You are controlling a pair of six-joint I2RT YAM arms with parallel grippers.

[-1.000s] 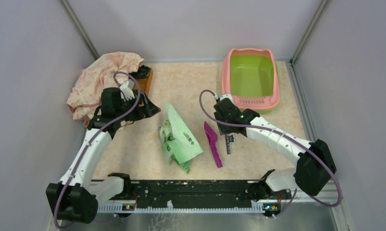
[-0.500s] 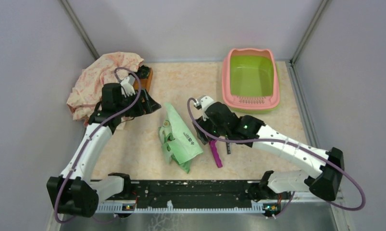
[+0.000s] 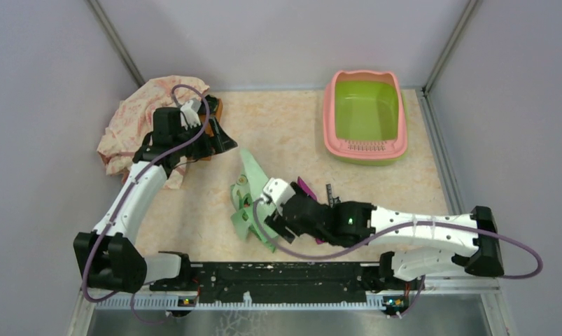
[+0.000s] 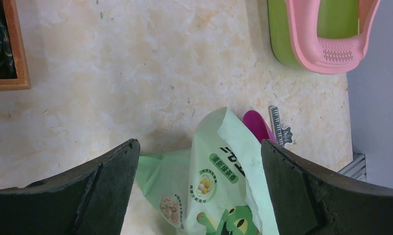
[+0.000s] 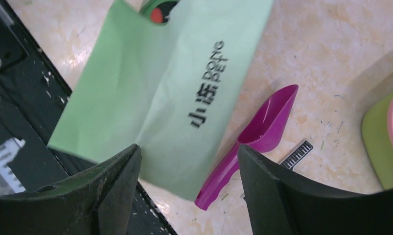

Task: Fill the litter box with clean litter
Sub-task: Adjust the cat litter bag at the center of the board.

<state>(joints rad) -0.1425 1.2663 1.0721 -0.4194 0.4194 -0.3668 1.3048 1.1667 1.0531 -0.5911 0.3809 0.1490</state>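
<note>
The litter box, pink-rimmed with a lime-green basin, stands at the back right; its slotted ledge shows in the left wrist view. No clean litter shows in any view. A light green printed bag lies mid-table with a purple scoop beside it. My right gripper hovers open over the bag's near end, nothing between its fingers; in the top view it sits well above the bag. My left gripper is wide open above the bag's far tip, holding nothing.
A brown wooden tray and a crumpled floral cloth sit at the back left. A small black comb-like strip lies by the scoop. The black base rail runs along the near edge, below my right gripper. Walls enclose three sides.
My right arm swung from beside the litter box forward and left to the bag's near end, its jaws widening. The left arm shifted slightly toward the back.
</note>
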